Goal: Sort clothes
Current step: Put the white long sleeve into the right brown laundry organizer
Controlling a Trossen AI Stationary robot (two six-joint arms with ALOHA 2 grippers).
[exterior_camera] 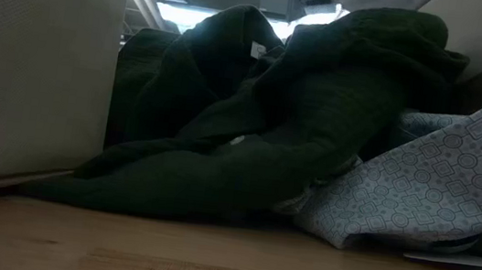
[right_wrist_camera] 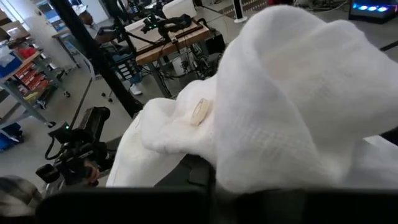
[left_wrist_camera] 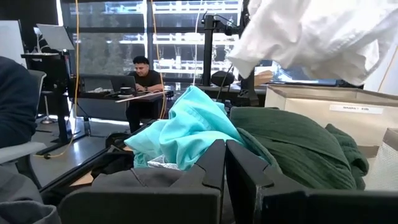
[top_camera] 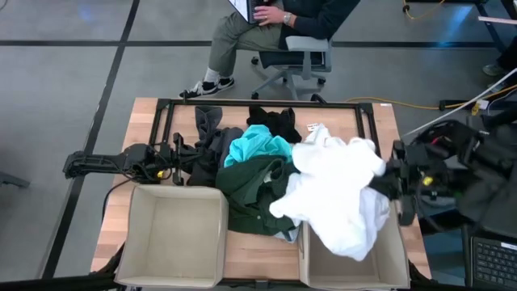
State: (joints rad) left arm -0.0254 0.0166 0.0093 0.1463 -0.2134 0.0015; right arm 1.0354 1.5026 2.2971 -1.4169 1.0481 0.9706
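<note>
We see the white garment [top_camera: 339,198] as a soft, crumpled sheet of thick woven cotton, its long axis running from the pile's middle out toward the right gripper [top_camera: 394,184] and draping over the right bin [top_camera: 396,263]. The right gripper's fingers are buried in that cloth and pinch it closed; in the right wrist view the fabric [right_wrist_camera: 280,99] billows directly over them. The left gripper [top_camera: 179,162] sits with its fingers pressed together, holding nothing, at the edge of the dark grey garment [top_camera: 212,149]. Just beyond those fingers lie the smooth turquoise garment [left_wrist_camera: 180,127] and the heavy, knitted-looking dark green garment [left_wrist_camera: 298,146]. A black garment [top_camera: 275,121] lies behind.
</note>
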